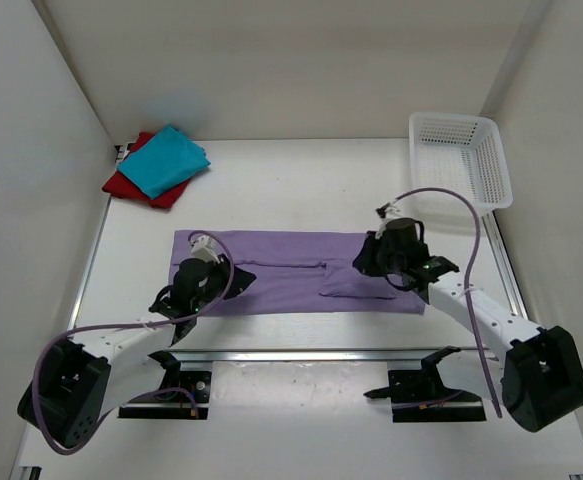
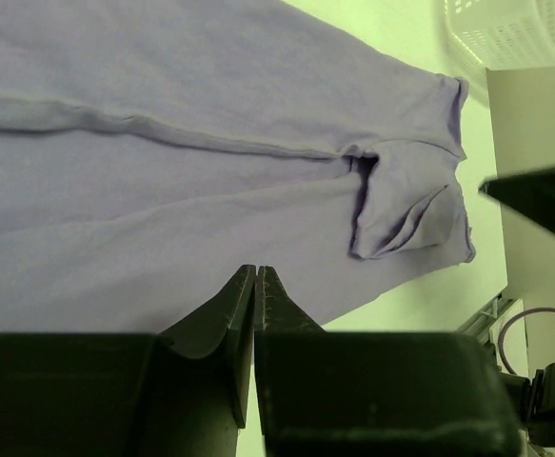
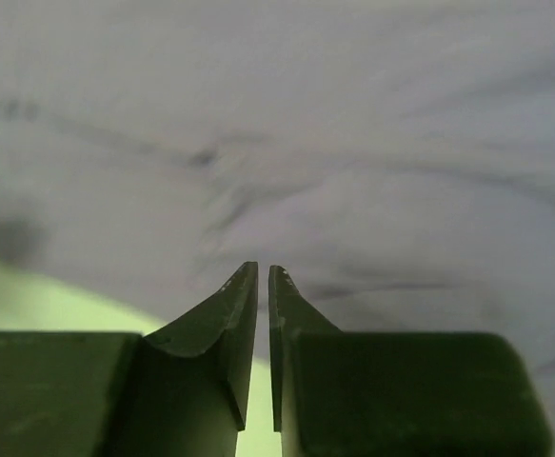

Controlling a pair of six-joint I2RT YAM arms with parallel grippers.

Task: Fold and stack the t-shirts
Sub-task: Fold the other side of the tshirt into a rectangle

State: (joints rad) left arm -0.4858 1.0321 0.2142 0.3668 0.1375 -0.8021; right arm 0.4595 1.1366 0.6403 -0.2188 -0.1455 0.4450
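We see the purple t-shirt (image 1: 291, 272) lying flat across the middle of the table (image 1: 301, 190), folded into a long band, while a folded teal t-shirt (image 1: 163, 160) rests on a red t-shirt (image 1: 131, 186) at the far left corner and a white basket (image 1: 491, 170) stands far right. The left claw (image 2: 256, 271) has its fingers pressed together over the band's left end, the right claw (image 3: 263, 269) shows only a sliver of gap over its right end, and neither pinches cloth

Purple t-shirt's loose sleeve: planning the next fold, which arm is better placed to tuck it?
Right, probably. The right gripper hangs over the flat purple cloth t-shirt at its sleeve end; the left gripper is at the opposite end.
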